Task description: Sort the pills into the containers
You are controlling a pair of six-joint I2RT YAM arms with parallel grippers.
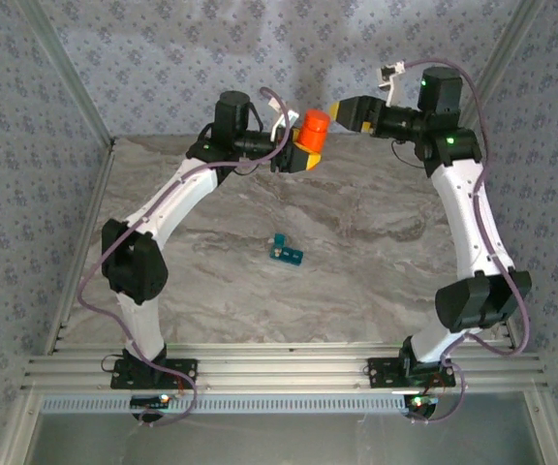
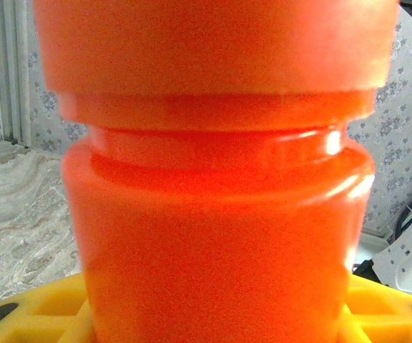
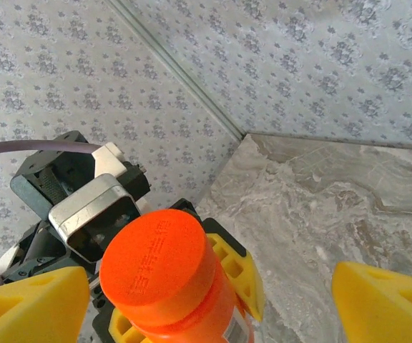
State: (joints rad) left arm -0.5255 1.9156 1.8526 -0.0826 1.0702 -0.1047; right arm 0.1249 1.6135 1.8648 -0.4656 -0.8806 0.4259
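left gripper (image 1: 301, 155) clamped on orange bottle (image 1: 314, 128), held up over far edge of table (image 1: 395, 271), yellow pads (image 2: 34, 314) against its lower body. cap (image 3: 156, 254) on. right gripper (image 1: 337, 108) spread wide, just beside cap, fingers (image 3: 31, 307) either side, apparently not touching. teal pill box (image 1: 286, 253) lies on table near centre, well apart from both grippers; lids too small to read.

We hold both arms bent, elbows outward and wrists turned in toward each other. Our left gripper (image 1: 303, 155) clamps its yellow pads (image 2: 41, 307) on the lower part of an upright orange bottle (image 1: 312, 127). Our right gripper (image 1: 342, 111) hovers just beside the cap, its yellow fingers (image 3: 27, 304) spread wide.
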